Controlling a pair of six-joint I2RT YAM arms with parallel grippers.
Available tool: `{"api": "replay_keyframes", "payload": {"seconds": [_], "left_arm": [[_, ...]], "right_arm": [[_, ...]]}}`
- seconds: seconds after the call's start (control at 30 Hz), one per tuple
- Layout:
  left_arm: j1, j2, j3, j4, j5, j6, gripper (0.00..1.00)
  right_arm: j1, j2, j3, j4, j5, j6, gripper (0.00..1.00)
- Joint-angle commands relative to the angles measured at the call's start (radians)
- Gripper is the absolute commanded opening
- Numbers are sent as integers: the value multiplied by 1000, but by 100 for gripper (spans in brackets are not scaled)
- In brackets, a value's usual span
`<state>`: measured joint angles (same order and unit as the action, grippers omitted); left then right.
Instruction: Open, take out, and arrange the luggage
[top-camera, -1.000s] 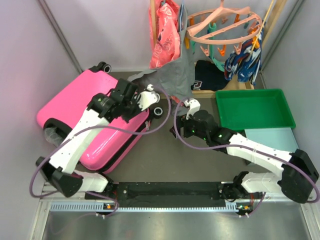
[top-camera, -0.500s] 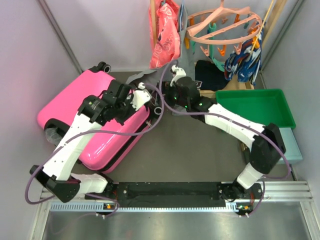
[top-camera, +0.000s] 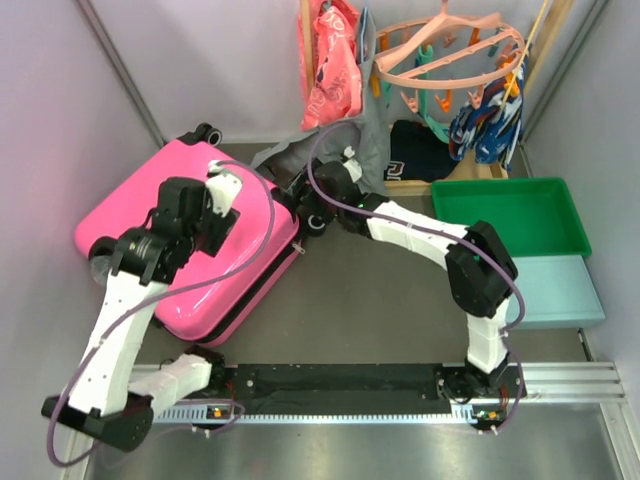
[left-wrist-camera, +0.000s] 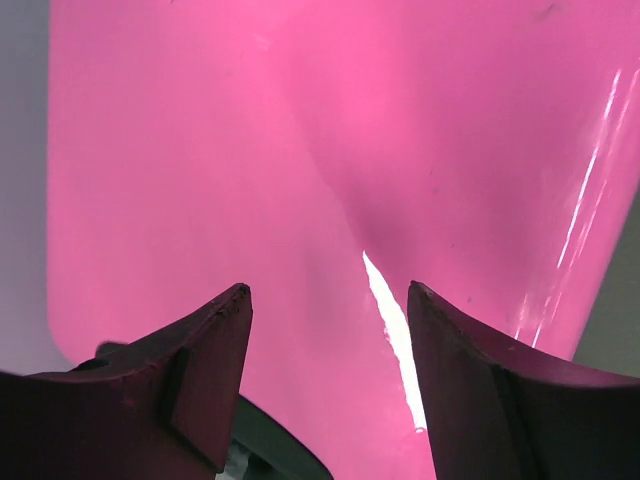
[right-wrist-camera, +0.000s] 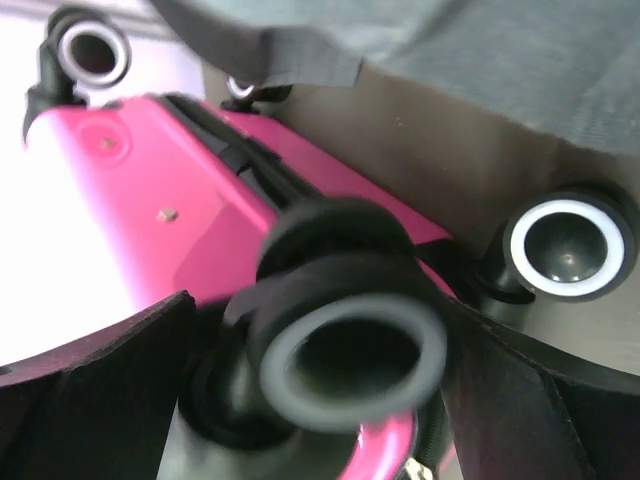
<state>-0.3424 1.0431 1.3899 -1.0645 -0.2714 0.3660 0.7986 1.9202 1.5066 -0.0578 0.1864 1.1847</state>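
Grey desk (top-camera: 400, 310), pale walls (top-camera: 200, 60). On the left half of the desk the luggage (top-camera: 115, 205) lies flat and shut, with its wheel end toward the middle.

Over the pink shell the left fingers (top-camera: 222, 185) hover, spread apart, with nothing between them. Down at the wheel end the right fingers (top-camera: 312, 207) are spread wide, with one wheel (right-wrist-camera: 350, 355) between them. That wrist view is blurred, so I can't tell if either finger touches it. A second wheel (right-wrist-camera: 565, 245) sits near it, and a grey cloth (right-wrist-camera: 480, 60) hangs over that corner.

My read: this is the opening step and the lid isn't cracked yet. Notes for doing it well:
- Mid-shell is glossy and smooth, with nothing to pinch. Left should work the black zip trim (right-wrist-camera: 235, 150) on the side edge, not the panel.
- The zip pull is visible on the side edge near the wheel end. Line up with it before committing.
- The case will likely slide or roll under a side push. Closing right on the wheel as a brace looks sensible. Keep the force along the zip line.
- The cloth may snag once the lid swings. Move it aside or lift slowly.
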Motion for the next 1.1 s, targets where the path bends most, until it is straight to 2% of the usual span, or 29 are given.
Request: {"api": "replay_keyframes", "payload": {"seconds": [0.0, 0.1, 0.2, 0.23, 0.3, 0.33, 0.4, 0.43, 0.47, 0.6, 0.9, 1.0, 1.07], "left_arm": [[39, -98, -121, 93, -35, -33, 69], [59, -144, -201, 145, -103, -13, 70], [71, -192, -227, 176, -134, 4, 72], [74, -204, -226, 175, -120, 1, 72], [75, -216, -224, 164, -104, -9, 72], [77, -218, -226, 163, -98, -10, 72], [80, -218, -223, 164, -81, -21, 72], [82, -216, -220, 167, -80, -25, 72], [88, -213, -212, 167, -75, -30, 72], [98, -221, -210, 181, -60, -36, 72], [98, -247, -187, 166, -25, -13, 72], [98, -232, -164, 150, 18, -7, 72], [98, -224, -137, 138, 107, -7, 72]], "right_arm": [[24, 105, 162, -95, 68, 122, 95], [33, 174, 211, -97, 12, 157, 90], [45, 181, 178, -21, -18, 184, 67], [47, 175, 166, -5, -15, 184, 53], [53, 157, 139, 33, -10, 170, 40], [54, 152, 139, 39, -7, 155, 30], [68, 126, 147, 49, -4, 92, 19], [76, 116, 149, 80, -1, 51, 8], [91, 105, 149, 91, -1, 33, 1], [151, 31, 162, 113, 24, -75, 0], [286, -127, 41, 216, 137, -223, 0], [318, -150, 29, 220, 154, -276, 0], [335, -165, 9, 233, 169, -331, 0]]}}
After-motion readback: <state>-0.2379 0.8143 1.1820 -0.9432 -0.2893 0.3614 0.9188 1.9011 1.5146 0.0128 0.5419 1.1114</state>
